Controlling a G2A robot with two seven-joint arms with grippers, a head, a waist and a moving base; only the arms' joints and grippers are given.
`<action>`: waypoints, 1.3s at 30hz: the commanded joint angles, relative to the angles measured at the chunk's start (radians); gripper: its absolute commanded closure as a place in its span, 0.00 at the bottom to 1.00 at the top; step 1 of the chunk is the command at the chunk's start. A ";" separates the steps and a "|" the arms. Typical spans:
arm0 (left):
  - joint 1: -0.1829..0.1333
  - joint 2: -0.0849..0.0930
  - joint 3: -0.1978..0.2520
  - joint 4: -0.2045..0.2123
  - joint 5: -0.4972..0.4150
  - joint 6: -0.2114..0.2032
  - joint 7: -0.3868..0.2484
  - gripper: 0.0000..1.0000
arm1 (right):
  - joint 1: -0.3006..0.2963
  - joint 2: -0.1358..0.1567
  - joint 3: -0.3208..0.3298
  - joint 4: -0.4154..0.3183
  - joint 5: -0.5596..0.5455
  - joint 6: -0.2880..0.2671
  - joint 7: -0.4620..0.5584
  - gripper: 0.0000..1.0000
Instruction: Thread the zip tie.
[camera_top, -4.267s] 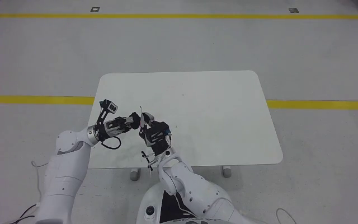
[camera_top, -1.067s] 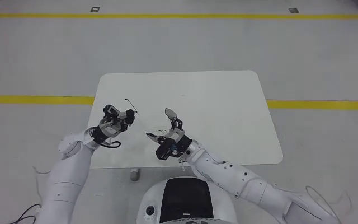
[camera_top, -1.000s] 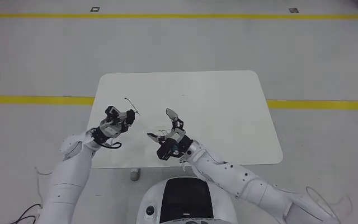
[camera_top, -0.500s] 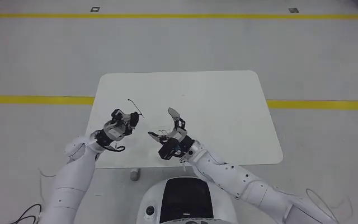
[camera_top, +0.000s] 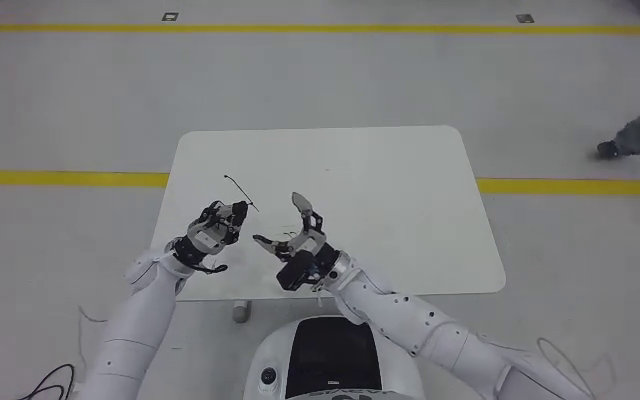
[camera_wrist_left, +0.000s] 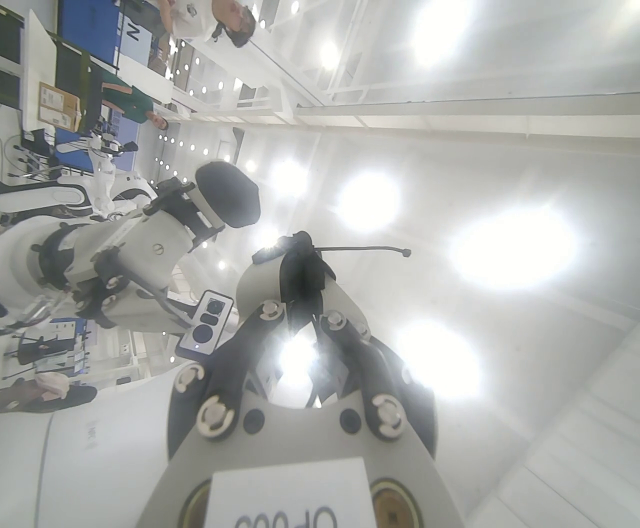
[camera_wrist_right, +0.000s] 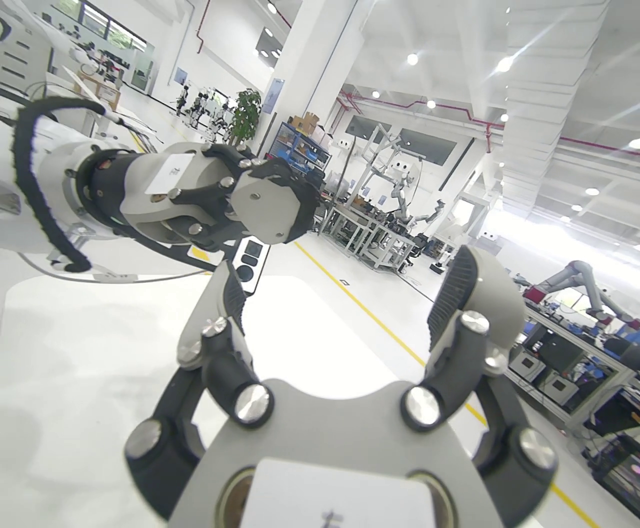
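- One white table (camera_top: 400, 200) lies under both arms.
- Right gripper (camera_top: 283, 225): jaws spread wide, holding nothing, above the near edge.
- Left gripper (camera_top: 236, 212): clamped on zip tie (camera_top: 238, 187), close alongside.
- Black zip tie projects from those closed jaws.

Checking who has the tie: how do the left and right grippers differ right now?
The left gripper is shut, the right gripper is wide open. The left gripper holds the zip tie, whose end sticks out past its fingertips; the right gripper holds nothing. Both are above the table, close together.
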 joint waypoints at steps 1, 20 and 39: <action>0.000 0.000 0.000 0.000 0.000 0.000 0.000 1.00 | 0.004 -0.008 -0.004 0.010 0.000 0.000 -0.006 0.53; 0.000 0.000 0.000 0.000 0.000 0.000 0.000 1.00 | 0.035 -0.078 0.006 0.126 0.000 0.000 -0.051 0.76; 0.000 0.000 0.000 0.000 0.000 0.000 0.000 1.00 | 0.056 -0.109 0.004 0.159 0.000 0.000 -0.093 0.85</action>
